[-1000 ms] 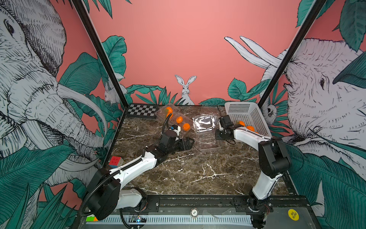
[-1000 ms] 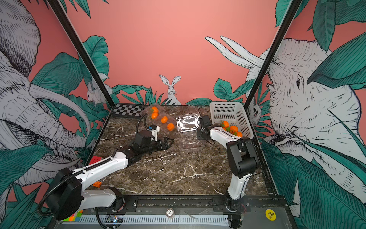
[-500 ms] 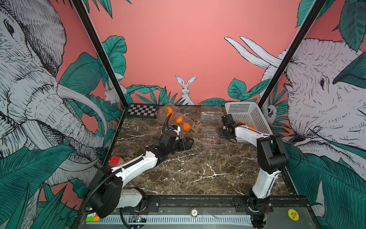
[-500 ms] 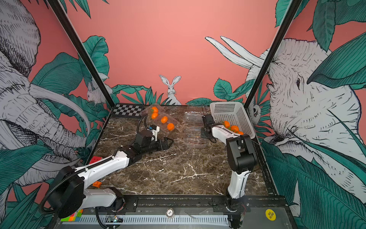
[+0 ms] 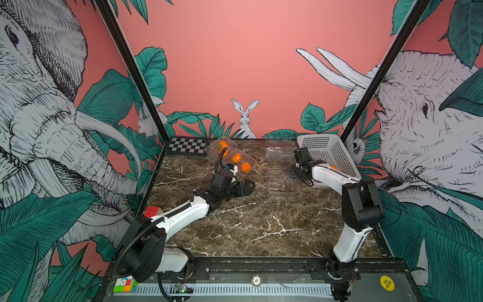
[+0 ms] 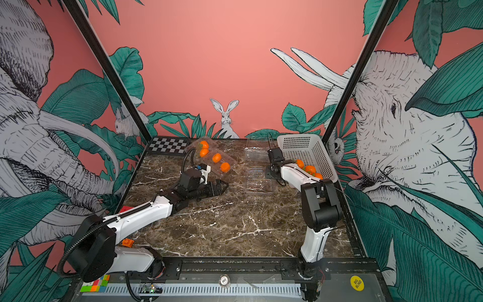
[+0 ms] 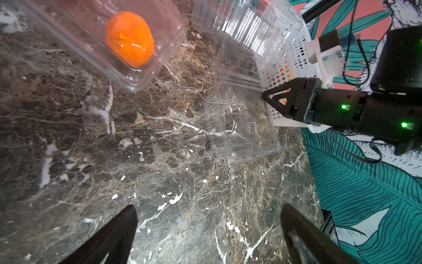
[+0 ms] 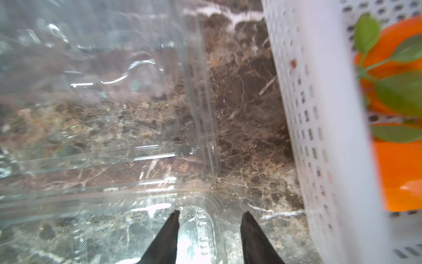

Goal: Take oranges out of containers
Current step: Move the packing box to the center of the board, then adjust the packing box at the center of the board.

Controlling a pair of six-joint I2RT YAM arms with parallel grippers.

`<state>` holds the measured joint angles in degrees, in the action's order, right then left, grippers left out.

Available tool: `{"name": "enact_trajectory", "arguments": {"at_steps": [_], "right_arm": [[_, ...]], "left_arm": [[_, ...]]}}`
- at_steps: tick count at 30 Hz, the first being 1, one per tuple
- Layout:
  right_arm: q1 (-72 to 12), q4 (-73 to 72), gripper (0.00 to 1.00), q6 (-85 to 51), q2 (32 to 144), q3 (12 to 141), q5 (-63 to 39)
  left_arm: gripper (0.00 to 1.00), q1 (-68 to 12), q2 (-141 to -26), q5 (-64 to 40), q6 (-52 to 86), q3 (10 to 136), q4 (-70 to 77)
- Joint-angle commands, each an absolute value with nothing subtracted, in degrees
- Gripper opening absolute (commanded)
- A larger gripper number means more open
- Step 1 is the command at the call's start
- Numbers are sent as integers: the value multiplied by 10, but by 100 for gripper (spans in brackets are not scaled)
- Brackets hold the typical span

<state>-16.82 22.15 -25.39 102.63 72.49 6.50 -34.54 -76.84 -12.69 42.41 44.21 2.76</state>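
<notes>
Two shut clear containers (image 5: 230, 157) at the back hold several oranges (image 5: 236, 158) (image 6: 216, 158). One orange (image 7: 129, 42) shows through a container wall (image 7: 146, 75). Empty containers (image 5: 281, 180) (image 6: 258, 177) (image 7: 244, 128) lie open beside the white basket (image 5: 326, 149) (image 6: 300, 146), which holds more oranges (image 6: 310, 169) (image 8: 399, 57). My left gripper (image 5: 248, 187) (image 6: 224, 187) (image 7: 209, 209) is wide open, low over bare marble. My right gripper (image 5: 294, 172) (image 6: 269, 174) (image 8: 210, 213) has its jaws apart over the rim of an empty container (image 8: 114, 160), gripping nothing.
A checkerboard (image 5: 187, 146) lies at the back left. A red cube (image 5: 152, 211) sits by the left arm, a coloured cube (image 5: 125, 283) on the front rail and a small orange block (image 6: 127, 242) near the left arm's base. The basket wall (image 8: 319, 114) stands close beside my right gripper.
My right gripper's jaws were shut and have parted. The clear lid that stood tilted and shining beside it has swung away and lies down. The left arm has moved a little.
</notes>
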Motion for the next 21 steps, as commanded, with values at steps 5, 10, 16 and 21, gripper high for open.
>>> {"name": "enact_trajectory", "arguments": {"at_steps": [5, 10, 16, 21], "right_arm": [[-205, 198, 91, -255, 924, 739, 47], [-257, 145, 99, -243, 952, 787, -30], [-309, 146, 99, -214, 1066, 900, -58], [-328, 159, 98, -193, 1155, 990, -74]], "left_arm": [[99, -268, -739, -127, 408, 486, -39], [99, -209, -774, -151, 444, 517, -21], [99, -168, -854, -202, 495, 542, 59], [99, -164, -879, -213, 517, 546, 88]]}}
